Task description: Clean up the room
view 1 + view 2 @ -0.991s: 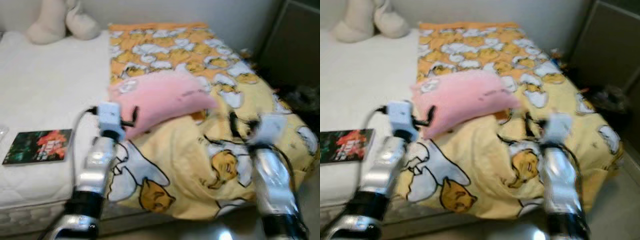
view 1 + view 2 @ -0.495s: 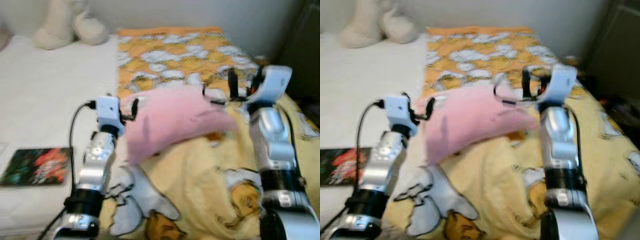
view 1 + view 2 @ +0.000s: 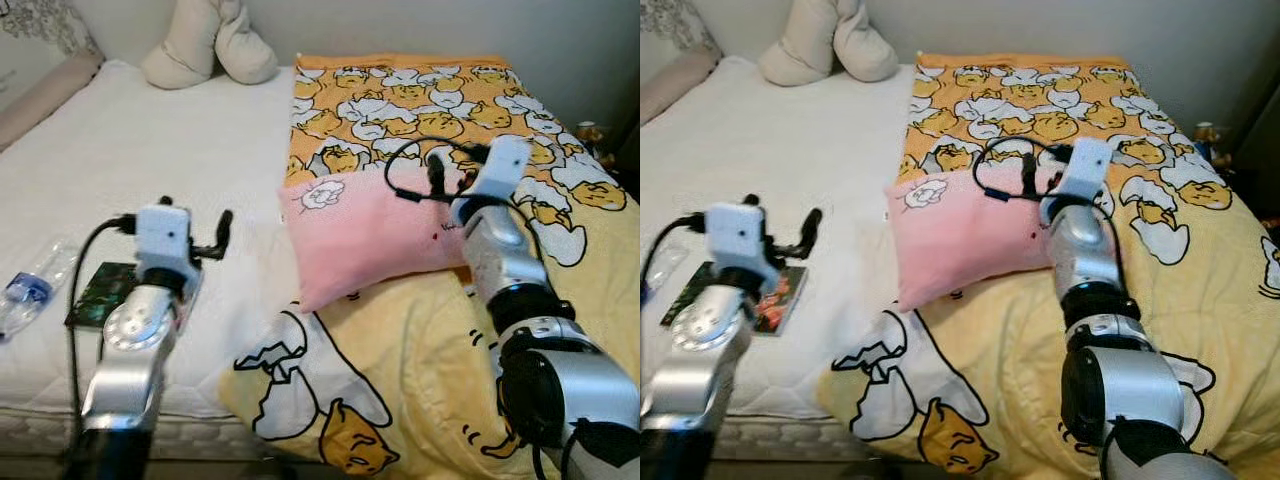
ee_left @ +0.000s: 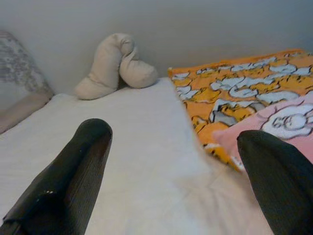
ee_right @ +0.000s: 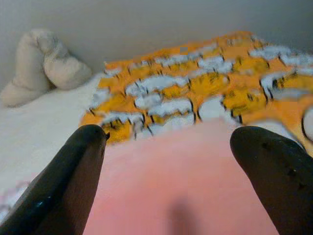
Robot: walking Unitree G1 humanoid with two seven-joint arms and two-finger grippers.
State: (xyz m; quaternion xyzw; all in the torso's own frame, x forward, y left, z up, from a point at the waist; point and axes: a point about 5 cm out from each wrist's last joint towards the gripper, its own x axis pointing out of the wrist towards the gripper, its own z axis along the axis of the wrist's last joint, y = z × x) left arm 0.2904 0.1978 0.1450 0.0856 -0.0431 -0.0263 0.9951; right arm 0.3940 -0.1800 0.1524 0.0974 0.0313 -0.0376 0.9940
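At the bottom of the left eye frame, the yellow quilt (image 3: 420,380) hangs rumpled over the bed's near edge, its cartoon print bunched in folds at lower centre. At lower left, the left gripper (image 3: 190,245) hangs above the bare white mattress (image 3: 150,160), its fingers (image 4: 68,181) set wide apart with nothing between them. Just left of it a dark book (image 3: 103,293) lies flat on the mattress, and a clear bottle (image 3: 28,295) lies at the far left edge of the frame.

In the middle of the frame the pink pillow (image 3: 370,235) rests across the seam where mattress meets quilt, its near corner pointing toward the camera. The right gripper (image 3: 452,178) hovers over the pillow's far right edge, fingers (image 5: 73,181) spread apart; from the right wrist view the pink fabric lies beneath them, though whether they touch it cannot be told.

Farther up, the orange part of the quilt lies flat to the wall, and a cream cushion (image 3: 210,45) sits at upper left against the headboard end.

The step in hand looks like tidying the bed by dealing with the pillow. The next move probably calls for the right fingers to drop and close on the pillow's edge, with the left perhaps taking the near side, so it can be carried toward the cushion.
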